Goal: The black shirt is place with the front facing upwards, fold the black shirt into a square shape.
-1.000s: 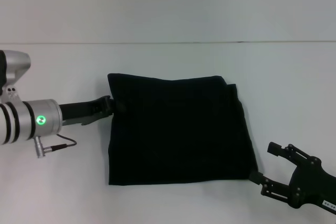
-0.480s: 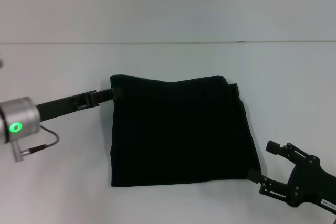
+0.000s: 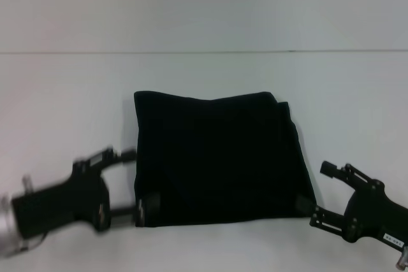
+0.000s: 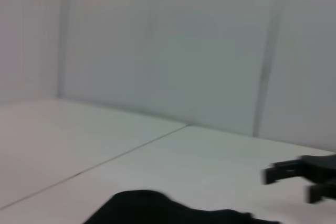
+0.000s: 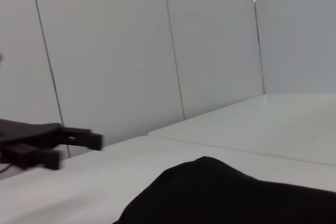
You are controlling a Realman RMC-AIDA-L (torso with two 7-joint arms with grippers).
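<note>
1. Left tool [image 3: 131, 179], swung from the far left corner to the near left corner within a second; fingers spread, lower one above the near hem.
2. Right tool [image 3: 320, 189], spread open at the near right corner.
3. Black shirt [image 3: 217, 157], mid-bench [image 3: 64, 81], folded nearly square; probably set for one more fold away.
</note>
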